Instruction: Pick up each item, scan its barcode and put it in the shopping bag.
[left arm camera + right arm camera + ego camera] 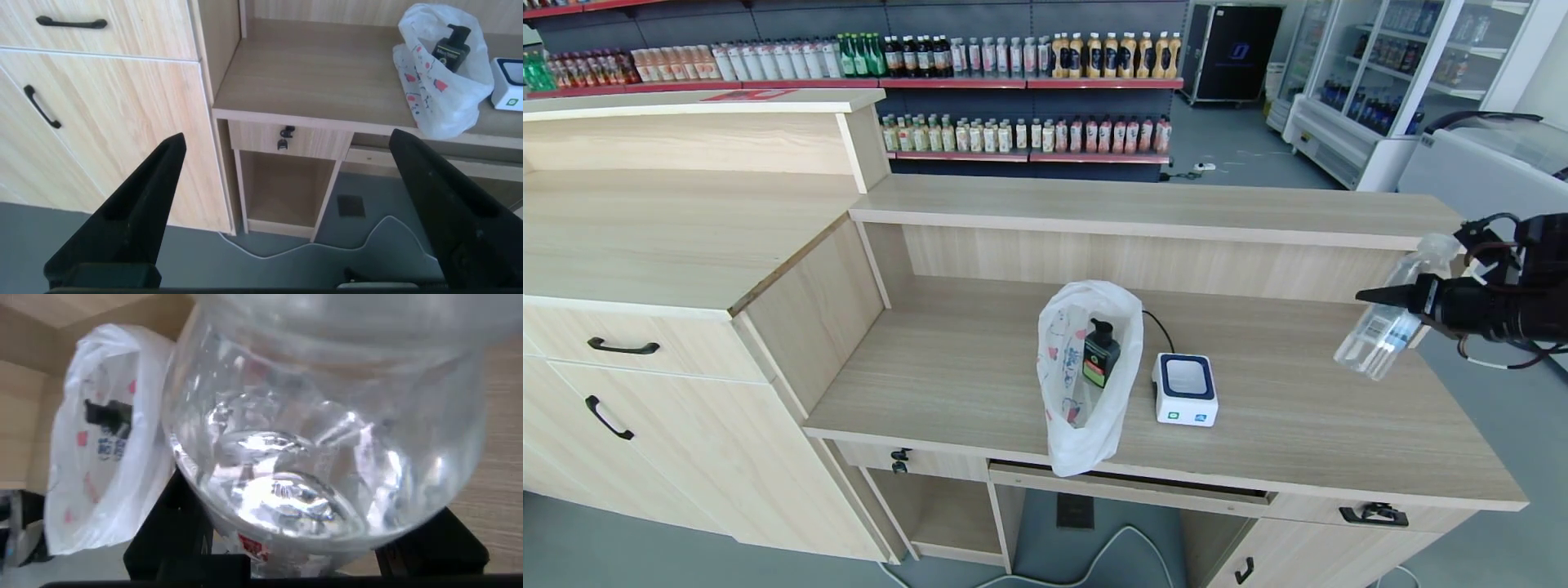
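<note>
Clear plastic marks the drink bottle (pixel 1372 347) that the right end effector (pixel 1396 304) has clamped between its dark fingers (pixel 1376 295). The bottle is held off the desk (pixel 1298 408) over its right end, tilted, with the neck uppermost and the base pointing down toward the desk top. In the right wrist view the bottle's upper end (pixel 327 441) sits right in front of the camera, gripped on both sides. The white shopping bag (pixel 1086 384) stands well apart from this end effector, off toward the robot's left, with its mouth open and a dark pump bottle (pixel 1101 355) upright inside. The white scanner (pixel 1184 388) lies on the desk just beside the bag, between the bag and the right end effector, though much closer to the bag. The left end effector (pixel 286 139) is held high in front of the desk with its fingers (pixel 131 220) spread wide apart and nothing between them. A small drawer (pixel 286 139) and an open cubby lie beyond it, and the bag (pixel 445 77) is off to one side.
</note>
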### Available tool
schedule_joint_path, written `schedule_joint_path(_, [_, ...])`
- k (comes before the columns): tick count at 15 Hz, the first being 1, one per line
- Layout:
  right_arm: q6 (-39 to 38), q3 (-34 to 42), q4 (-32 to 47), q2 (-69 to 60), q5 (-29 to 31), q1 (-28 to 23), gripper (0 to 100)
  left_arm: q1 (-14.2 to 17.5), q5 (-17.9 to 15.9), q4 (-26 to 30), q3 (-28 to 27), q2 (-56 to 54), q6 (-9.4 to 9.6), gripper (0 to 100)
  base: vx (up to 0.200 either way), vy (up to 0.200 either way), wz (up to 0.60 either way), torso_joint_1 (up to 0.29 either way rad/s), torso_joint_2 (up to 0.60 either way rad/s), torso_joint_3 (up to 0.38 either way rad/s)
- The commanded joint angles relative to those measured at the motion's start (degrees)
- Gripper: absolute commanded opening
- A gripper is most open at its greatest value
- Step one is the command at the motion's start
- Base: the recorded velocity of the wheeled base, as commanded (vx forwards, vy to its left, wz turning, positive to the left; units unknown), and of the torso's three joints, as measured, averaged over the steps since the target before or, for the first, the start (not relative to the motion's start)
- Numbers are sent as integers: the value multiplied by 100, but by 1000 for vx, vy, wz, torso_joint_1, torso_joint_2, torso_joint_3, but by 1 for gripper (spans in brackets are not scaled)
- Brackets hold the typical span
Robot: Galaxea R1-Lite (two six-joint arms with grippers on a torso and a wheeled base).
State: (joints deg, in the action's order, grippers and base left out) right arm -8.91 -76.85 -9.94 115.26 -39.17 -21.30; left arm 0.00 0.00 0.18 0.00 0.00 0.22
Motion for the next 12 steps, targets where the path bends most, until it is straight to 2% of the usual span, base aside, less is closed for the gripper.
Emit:
schedule_joint_path(1, [-199, 460, 501, -1603, -1392, 64, 0, 0, 0, -1, 0, 0, 4, 100, 0, 0, 0, 0, 0, 0])
schedule_joint_path(2, [-190, 706, 510, -1937, -1884, 99, 0, 0, 0, -1, 0, 0, 4, 100, 0, 0, 0, 0, 0, 0])
schedule_joint_path(3, [-190, 926, 519, -2236, -2130, 275, 0, 0, 0, -1, 0, 0, 4, 100, 0, 0, 0, 0, 0, 0])
schedule_joint_path(8, [-102, 2121, 466, -3704, -2490, 1550, 0, 0, 0, -1, 0, 0, 4, 100, 0, 0, 0, 0, 0, 0])
schedule_joint_path(12, [531, 2614, 501, -4293, -2464, 2262, 0, 0, 0, -1, 0, 0, -4, 100, 0, 0, 0, 0, 0, 0])
